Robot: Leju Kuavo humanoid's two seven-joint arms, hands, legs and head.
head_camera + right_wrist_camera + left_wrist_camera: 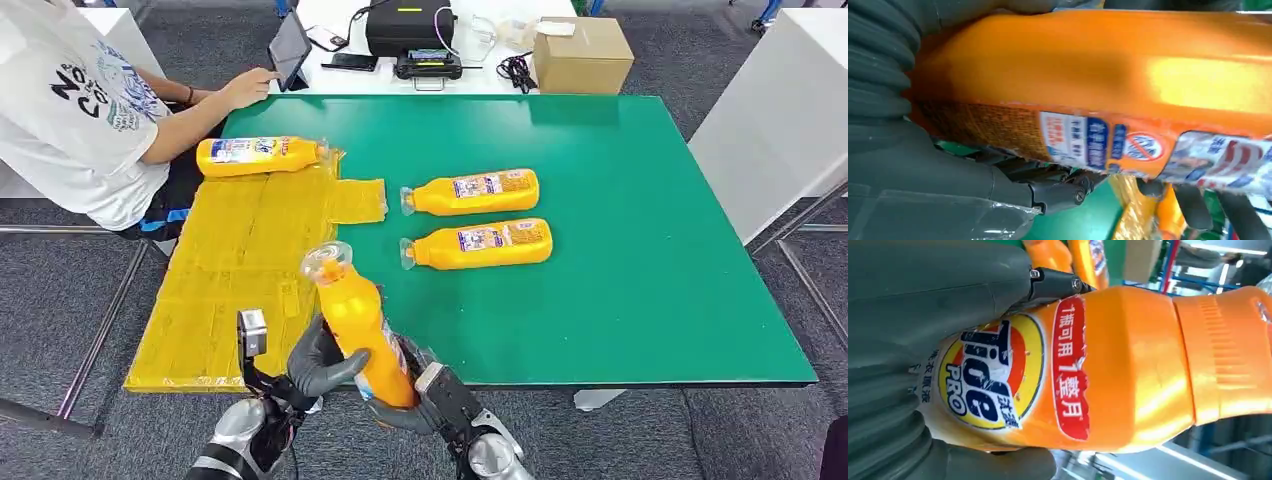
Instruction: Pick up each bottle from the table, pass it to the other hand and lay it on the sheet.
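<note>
Here both robot hands gripped the bottle (358, 322): left robot hand (320, 362), right robot hand (420, 398). Right should loosen only once left felt secure, then lay it on the sheet (235, 270).

The held bottle (362, 325) is glossy orange plastic (paper-like label, scuffed). The counter (640, 250) looks matt green; the sheet (240, 270) is creased, shiny yellow plastic; cardboard box (582, 55), upper right.

Orange bottle (362, 325) held upright (cap up); one lies on yellow sheet (240, 270)
</note>
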